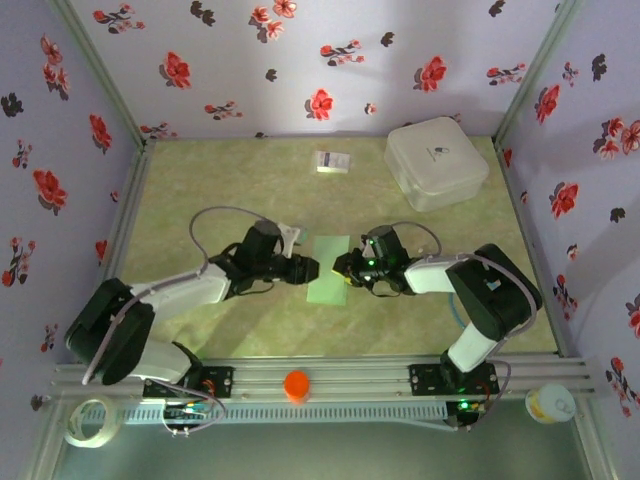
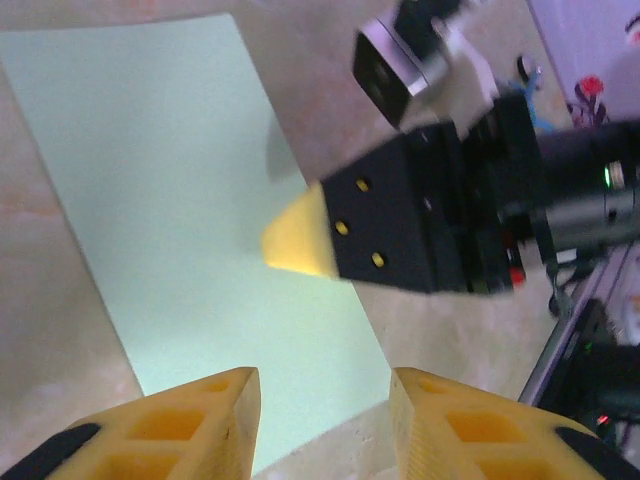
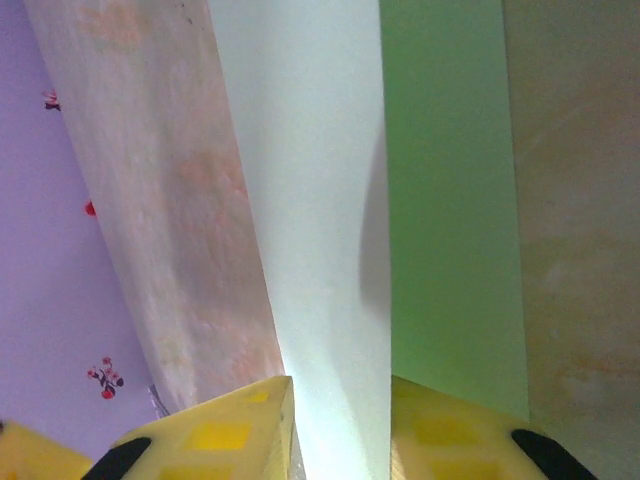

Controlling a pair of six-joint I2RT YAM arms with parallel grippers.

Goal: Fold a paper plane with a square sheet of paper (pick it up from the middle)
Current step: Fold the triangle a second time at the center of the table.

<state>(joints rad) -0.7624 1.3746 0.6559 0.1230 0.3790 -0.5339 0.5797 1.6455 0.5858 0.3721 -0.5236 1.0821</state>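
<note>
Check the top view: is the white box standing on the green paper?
No, the white box stands far back on the right, well apart from the green paper.

Robotics lab test cell. Evidence: left arm [image 1: 150,300] and right arm [image 1: 470,285] bolted to an aluminium rail [image 1: 350,378] at the near edge of the bench [image 1: 200,180]. Floral-print wall panels [image 1: 300,60] on metal corner posts [image 1: 100,70] enclose it; exposed cable [image 1: 225,209] and a tape roll [image 1: 68,425] sit by the frame.
</note>
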